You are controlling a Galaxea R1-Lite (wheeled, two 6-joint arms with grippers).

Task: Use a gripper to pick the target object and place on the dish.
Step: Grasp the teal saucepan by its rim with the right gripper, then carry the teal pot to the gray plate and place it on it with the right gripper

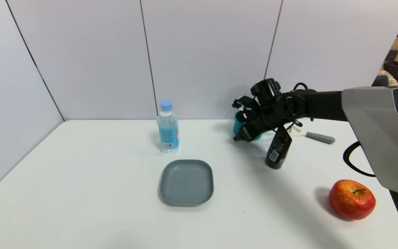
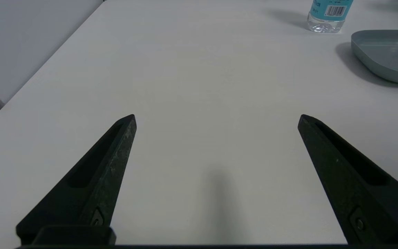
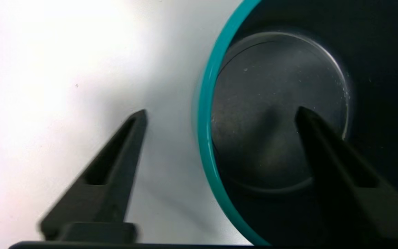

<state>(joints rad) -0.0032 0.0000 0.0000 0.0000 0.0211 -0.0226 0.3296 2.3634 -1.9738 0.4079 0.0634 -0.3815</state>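
Head view: here's the black metal right pincer (image 1: 237, 120) over the ribbed teal saucepan (image 1: 237, 128) on the white worktop (image 1: 98, 186), with the square grey plate (image 1: 187, 182) nearer the robot and left of that pincer, the clear blue-capped plastic bottle (image 1: 168, 135) off to its left, the round red apple (image 1: 352, 200) nearer on its right! Left wrist view: black metal left pincer (image 2: 217, 116), released, worktop beyond its tips! Right wrist view: right pincer released, jaws wide, the saucepan's rim between its fingers, nothing clenched
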